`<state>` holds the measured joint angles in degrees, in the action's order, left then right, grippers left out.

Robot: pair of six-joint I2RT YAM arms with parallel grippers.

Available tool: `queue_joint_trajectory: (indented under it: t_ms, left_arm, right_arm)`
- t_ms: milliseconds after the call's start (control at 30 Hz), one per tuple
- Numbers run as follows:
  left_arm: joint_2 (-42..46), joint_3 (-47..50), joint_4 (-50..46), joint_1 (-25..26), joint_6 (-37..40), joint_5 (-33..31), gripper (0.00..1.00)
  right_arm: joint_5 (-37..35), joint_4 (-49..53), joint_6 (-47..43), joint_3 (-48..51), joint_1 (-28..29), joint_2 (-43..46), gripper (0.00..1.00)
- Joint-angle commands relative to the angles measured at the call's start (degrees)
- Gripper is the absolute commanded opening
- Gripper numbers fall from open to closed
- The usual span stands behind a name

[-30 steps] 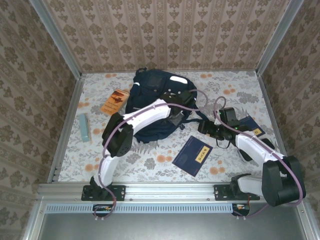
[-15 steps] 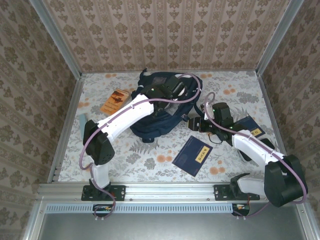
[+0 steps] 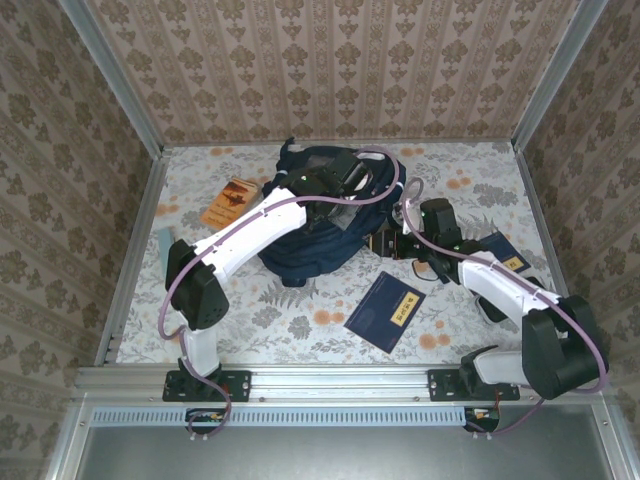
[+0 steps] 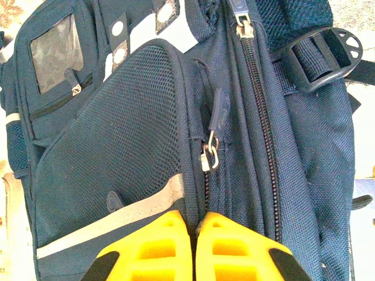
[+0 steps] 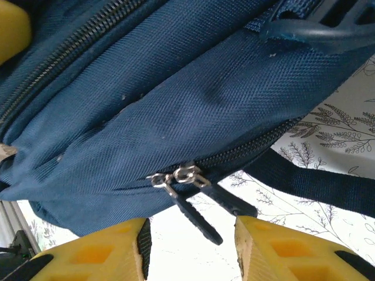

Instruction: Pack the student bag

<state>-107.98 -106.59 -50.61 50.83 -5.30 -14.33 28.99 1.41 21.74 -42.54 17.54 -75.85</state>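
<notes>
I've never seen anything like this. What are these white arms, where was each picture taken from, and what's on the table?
They are robots: a left arm and a right arm, bolted at the near edge of the table, each ending in a two-finger gripper. The wide picture looks down from above; the close-ups come from cameras on each wrist, so the yellow blocks are fingers. On the table lie a big navy bag, a navy book, another navy book, an orange book and a pale green slab. The left gripper is shut against the bag beside a zipper. The right gripper is open, two zipper pulls between its fingers, ungripped.
</notes>
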Motion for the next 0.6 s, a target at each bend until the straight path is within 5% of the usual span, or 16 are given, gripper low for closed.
queue_joint_trajectory:
  t_ms: [0,300,567]
  left_arm:
    - [1.8,-2.0,4.8,-0.4,-0.3,-0.2,0.0]
    - [1.6,-2.3,5.1,-0.4,-0.6,-0.1,0.0]
    - [1.3,-2.9,5.0,-0.6,-0.6,-0.1,0.0]
  right_arm:
    - [1.4,-0.9,-2.0,-2.4,0.4,-2.4,0.44]
    - [5.1,-1.5,-3.1,-2.5,1.4,-5.2,0.38]
    - [0.1,0.0,-4.8,-3.0,1.9,-6.8,0.45]
